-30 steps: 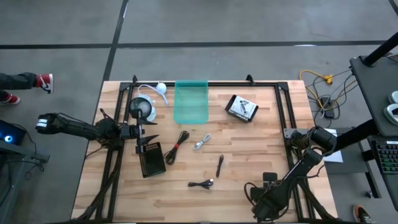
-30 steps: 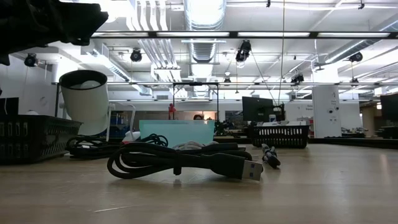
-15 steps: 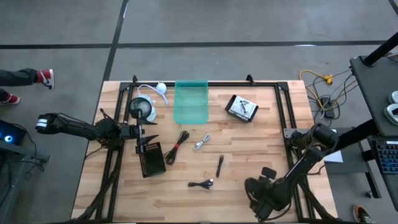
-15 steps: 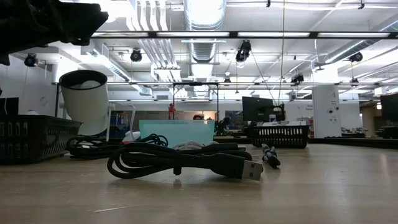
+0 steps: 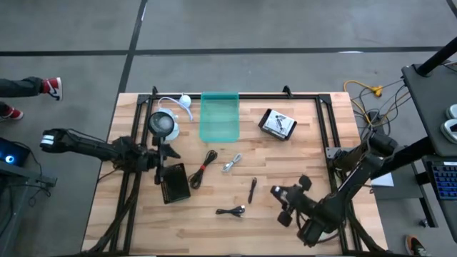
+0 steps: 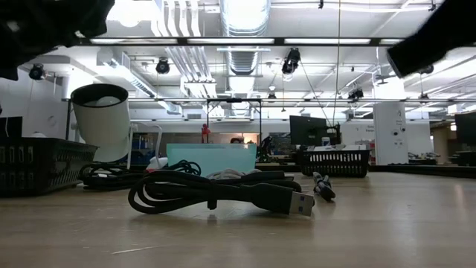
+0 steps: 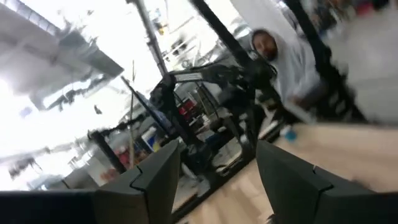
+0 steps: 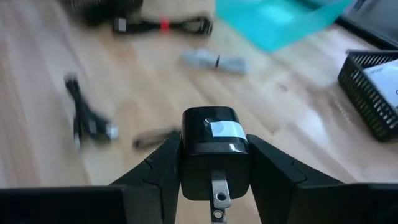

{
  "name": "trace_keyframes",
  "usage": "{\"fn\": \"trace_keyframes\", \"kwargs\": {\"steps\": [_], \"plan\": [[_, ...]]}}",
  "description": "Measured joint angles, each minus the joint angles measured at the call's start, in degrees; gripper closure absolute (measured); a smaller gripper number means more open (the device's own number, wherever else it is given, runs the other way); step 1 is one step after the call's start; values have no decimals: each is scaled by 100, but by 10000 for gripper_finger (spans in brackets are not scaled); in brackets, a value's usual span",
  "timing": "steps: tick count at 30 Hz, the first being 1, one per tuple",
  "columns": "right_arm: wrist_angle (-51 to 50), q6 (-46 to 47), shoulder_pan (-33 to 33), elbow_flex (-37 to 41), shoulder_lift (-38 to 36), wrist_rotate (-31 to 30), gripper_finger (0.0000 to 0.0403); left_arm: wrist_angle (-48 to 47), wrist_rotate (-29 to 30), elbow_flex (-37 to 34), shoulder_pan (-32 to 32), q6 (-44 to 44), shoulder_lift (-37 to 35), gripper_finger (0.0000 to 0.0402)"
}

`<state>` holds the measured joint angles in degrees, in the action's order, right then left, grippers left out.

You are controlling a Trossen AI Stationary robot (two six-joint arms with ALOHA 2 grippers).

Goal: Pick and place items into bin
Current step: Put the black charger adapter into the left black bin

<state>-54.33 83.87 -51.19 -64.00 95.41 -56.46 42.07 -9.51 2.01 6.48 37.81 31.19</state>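
High view: the wooden tabletop (image 5: 285,164) carries a teal bin (image 5: 218,116) at its far middle edge, a black mesh basket (image 5: 277,124) with white cards to the bin's right, and another black basket (image 5: 173,183) at the left. The left pincer (image 5: 161,160) hovers beside that left basket, its fingers (image 7: 155,180) spread with nothing between them in the left wrist view. The right pincer (image 5: 284,207) is over the near right part of the tabletop, and the right wrist view shows it pinching a black plug adapter (image 8: 214,152) between its fingers. Loose on the tabletop in front of the bin lie a black cable with red (image 5: 201,168), a bundled white-grey cable (image 5: 231,163), a short bundled black cable (image 5: 253,190) and a coiled black cable (image 5: 232,210) nearest the front edge.
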Motion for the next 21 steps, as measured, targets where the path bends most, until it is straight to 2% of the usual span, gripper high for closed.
{"fn": "trace_keyframes", "kwargs": {"steps": [5,8,11,17,21], "plan": [[113,1107,258,327,-423,-442,267,392,-7,15,-4,1299,672,205],[326,1264,491,436,-596,-527,267,828,-49,64,-2,1809,1198,205],[857,692,740,528,-723,-535,267,1176,-51,204,-2,2144,1786,205],[2368,-1260,1170,613,-994,-545,267,2142,-51,691,-2,2357,3071,205],[3562,-2674,1314,551,-1111,-432,267,2201,-107,1213,-2,2746,3924,205]]}}
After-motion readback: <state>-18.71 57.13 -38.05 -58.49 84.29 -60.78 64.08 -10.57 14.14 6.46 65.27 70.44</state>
